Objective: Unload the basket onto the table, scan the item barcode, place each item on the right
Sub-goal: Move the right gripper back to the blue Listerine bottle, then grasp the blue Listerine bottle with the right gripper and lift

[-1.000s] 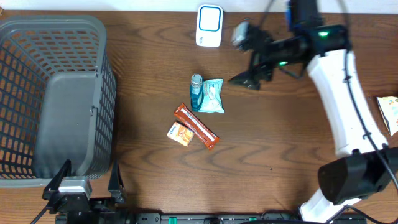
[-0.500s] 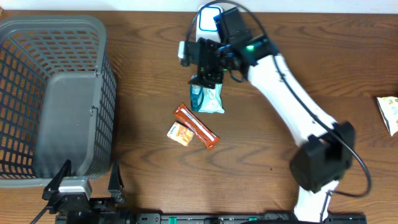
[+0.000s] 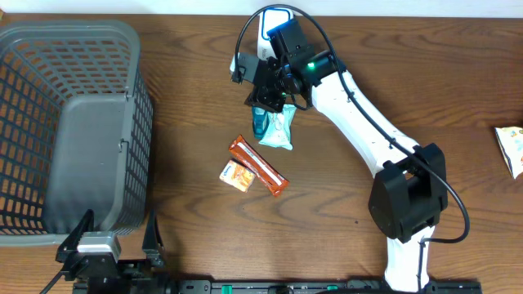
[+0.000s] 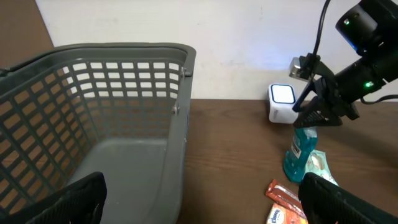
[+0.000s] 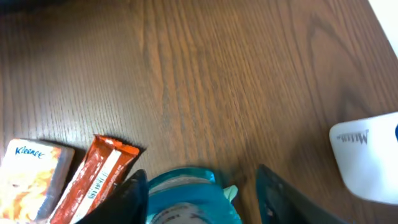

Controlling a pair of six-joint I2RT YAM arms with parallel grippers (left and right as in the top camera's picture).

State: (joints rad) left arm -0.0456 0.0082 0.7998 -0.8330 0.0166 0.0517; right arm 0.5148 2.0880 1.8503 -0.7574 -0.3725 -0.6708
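Observation:
A blue bottle (image 3: 260, 124) stands upright mid-table, leaning against a teal-and-white tissue pack (image 3: 280, 132). My right gripper (image 3: 263, 98) has come down over the bottle's top. In the right wrist view the bottle (image 5: 186, 199) sits between the fingers of the right gripper (image 5: 202, 190). One finger is against it and the other stands a little apart, so the jaws are open around it. The white scanner (image 3: 274, 23) stands at the back edge, partly behind the arm. My left gripper (image 4: 214, 208) rests wide open at the front left, holding nothing.
An orange snack bar (image 3: 257, 166) and a small orange tissue pack (image 3: 236, 175) lie just in front of the bottle. A large grey basket (image 3: 73, 49) fills the left side. Another packet (image 3: 511, 149) lies at the right edge.
My right arm swung left from the back right and came down over the blue bottle, with its jaws narrowing around it. The left arm has stayed still.

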